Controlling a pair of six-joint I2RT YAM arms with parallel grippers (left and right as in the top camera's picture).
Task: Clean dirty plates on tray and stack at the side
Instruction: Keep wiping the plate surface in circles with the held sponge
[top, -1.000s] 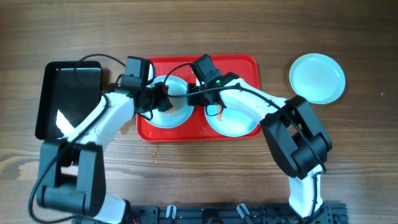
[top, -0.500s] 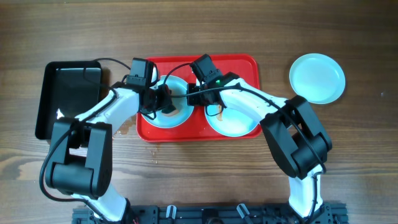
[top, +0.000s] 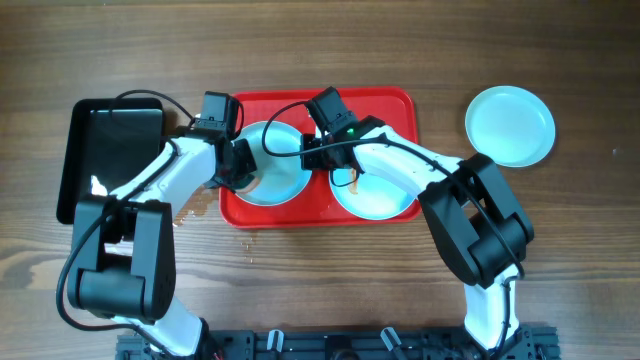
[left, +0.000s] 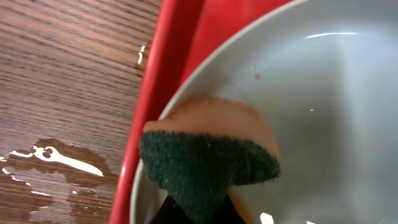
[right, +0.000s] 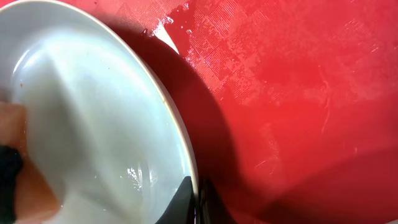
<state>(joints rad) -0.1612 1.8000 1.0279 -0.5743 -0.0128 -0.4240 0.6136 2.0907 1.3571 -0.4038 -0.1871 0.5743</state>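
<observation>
The red tray (top: 390, 110) holds two pale plates. My left gripper (top: 243, 168) is shut on a green and orange sponge (left: 208, 163), which presses on the left inner edge of the left plate (top: 285, 170). My right gripper (top: 308, 155) is shut on that plate's right rim (right: 186, 158) and holds it tilted up off the tray (right: 298, 93). The sponge also shows at the left edge of the right wrist view (right: 12, 180). The right plate (top: 375, 198) lies flat with an orange-brown smear by its left edge. A third plate (top: 509, 125) lies on the table to the right of the tray.
A glossy black tray (top: 110, 150) lies at the left, under the left arm. Water is spilled on the wood by the red tray's left edge (left: 56, 158). The right arm reaches over the right plate.
My left gripper has drawn the sponge from the middle of the left plate to its left edge. The right gripper and the plate it holds have not moved.
</observation>
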